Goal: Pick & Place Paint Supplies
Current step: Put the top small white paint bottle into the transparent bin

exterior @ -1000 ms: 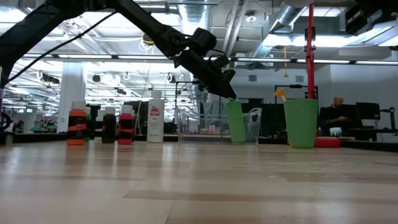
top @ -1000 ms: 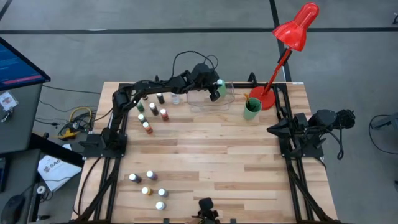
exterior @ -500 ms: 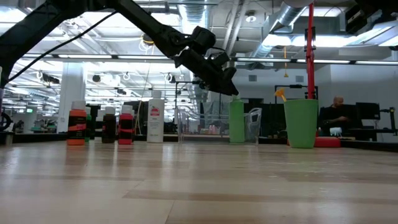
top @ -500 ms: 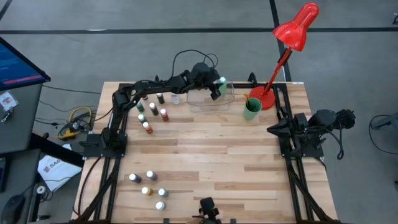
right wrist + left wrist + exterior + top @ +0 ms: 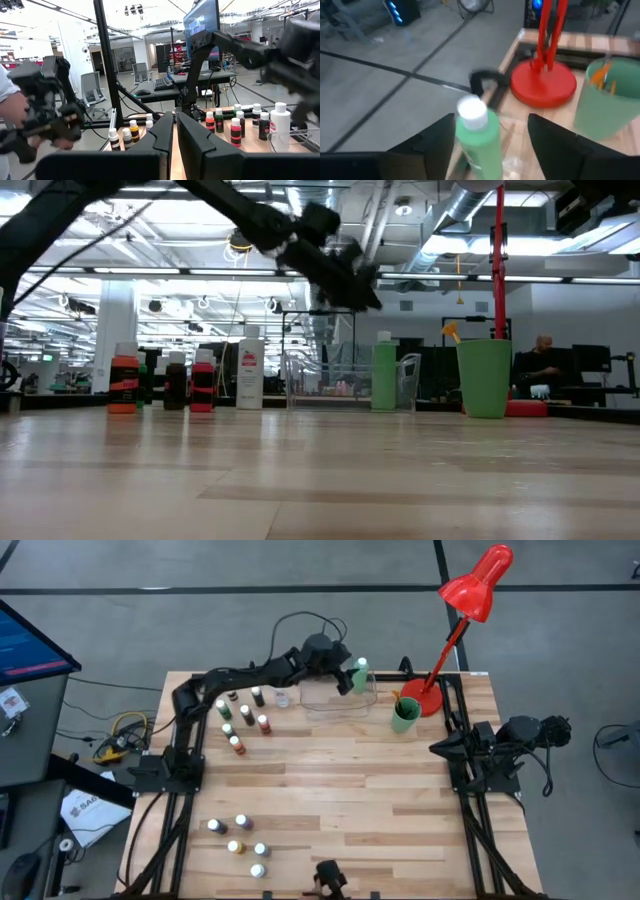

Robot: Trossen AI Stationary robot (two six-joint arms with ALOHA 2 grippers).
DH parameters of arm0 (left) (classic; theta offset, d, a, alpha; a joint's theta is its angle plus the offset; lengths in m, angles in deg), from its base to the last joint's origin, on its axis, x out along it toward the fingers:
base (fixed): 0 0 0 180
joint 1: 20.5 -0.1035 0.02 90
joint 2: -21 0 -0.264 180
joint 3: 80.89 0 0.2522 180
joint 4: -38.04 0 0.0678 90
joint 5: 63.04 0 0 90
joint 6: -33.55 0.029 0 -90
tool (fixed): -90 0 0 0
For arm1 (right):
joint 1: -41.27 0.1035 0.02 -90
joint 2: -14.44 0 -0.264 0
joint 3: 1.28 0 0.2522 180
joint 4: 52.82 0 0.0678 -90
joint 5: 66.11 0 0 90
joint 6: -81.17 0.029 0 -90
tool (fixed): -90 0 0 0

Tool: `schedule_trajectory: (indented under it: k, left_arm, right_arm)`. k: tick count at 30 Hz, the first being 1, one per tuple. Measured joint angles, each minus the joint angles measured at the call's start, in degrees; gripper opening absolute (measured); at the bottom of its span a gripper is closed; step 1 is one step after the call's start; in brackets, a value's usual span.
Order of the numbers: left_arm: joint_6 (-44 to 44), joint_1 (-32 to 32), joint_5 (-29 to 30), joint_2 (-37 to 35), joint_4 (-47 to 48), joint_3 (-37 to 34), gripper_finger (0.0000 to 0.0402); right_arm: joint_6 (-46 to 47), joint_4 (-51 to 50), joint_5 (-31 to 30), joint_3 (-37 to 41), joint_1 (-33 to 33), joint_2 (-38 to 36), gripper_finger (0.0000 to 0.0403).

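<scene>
A tall green bottle [image 5: 360, 673] with a white cap stands upright on its base in the clear tray [image 5: 325, 700] at the table's far edge. My left gripper [image 5: 347, 681] hangs open just above it and a little to its left, clear of the cap [image 5: 384, 337]. In the left wrist view the bottle [image 5: 479, 137] shows between the two spread fingers. Small white-capped bottles stand in one group at the far left [image 5: 245, 717] and another at the near left [image 5: 240, 838]. My right gripper [image 5: 174, 131] waits shut at the table's right edge.
A green cup [image 5: 405, 713] and the red lamp's base [image 5: 428, 696] stand just right of the tray. A taller white bottle [image 5: 250, 373] stands left of the tray. The table's middle and right hold bare wood [image 5: 350, 790].
My left gripper has opened and let go of the green bottle, then risen a little. The bottle, tilted under the fingers a second ago, now stands upright in the tray.
</scene>
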Motion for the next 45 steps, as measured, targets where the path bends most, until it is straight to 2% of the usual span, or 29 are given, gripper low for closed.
schedule_trajectory:
  k: [3,8,14,18,21,23,27,33,40,45]
  left_arm:
    - [-0.03,0.61,1.41,-5.33,7.69,0.03,0.0272]
    - [-0.03,2.41,2.48,-17.32,27.80,0.05,0.0296]
    - [-1.98,4.06,11.25,-30.84,51.77,-0.15,0.0294]
    - [-9.14,0.20,13.29,-40.08,53.87,-6.07,0.0293]
    - [-14.43,-5.02,18.89,-45.28,53.65,-12.56,0.0292]
    - [-17.38,-9.28,20.20,-47.32,52.04,-16.85,0.0292]
    - [-21.72,-16.65,19.84,-47.83,49.04,-23.03,0.0292]
    - [-26.11,-24.72,16.81,-43.44,49.01,-26.62,0.0292]
    - [-26.16,-25.88,15.13,-37.31,49.57,-26.67,0.0292]
    - [-26.52,-25.91,14.04,-34.84,54.68,-26.72,0.0292]
  right_arm:
    - [0.00,-0.01,0.00,0.00,-0.01,0.00,0.0021]
    - [-0.01,-0.02,0.00,0.00,0.00,0.00,0.0021]
    - [-0.02,-0.02,0.00,0.00,-0.02,0.00,0.0021]
    - [0.00,-0.02,0.00,0.00,-0.01,-0.01,0.0021]
    - [0.00,-0.01,0.00,0.00,-0.02,-0.02,0.0021]
    - [0.00,-0.02,0.00,0.00,0.00,0.00,0.0021]
    - [0.00,-0.02,0.00,0.00,-0.01,-0.02,0.0021]
    - [-0.02,-0.02,0.00,0.00,0.00,0.00,0.0021]
    - [0.00,-0.01,0.00,0.00,0.00,0.00,0.0021]
    - [0.00,-0.02,0.00,0.00,0.00,0.00,0.0021]
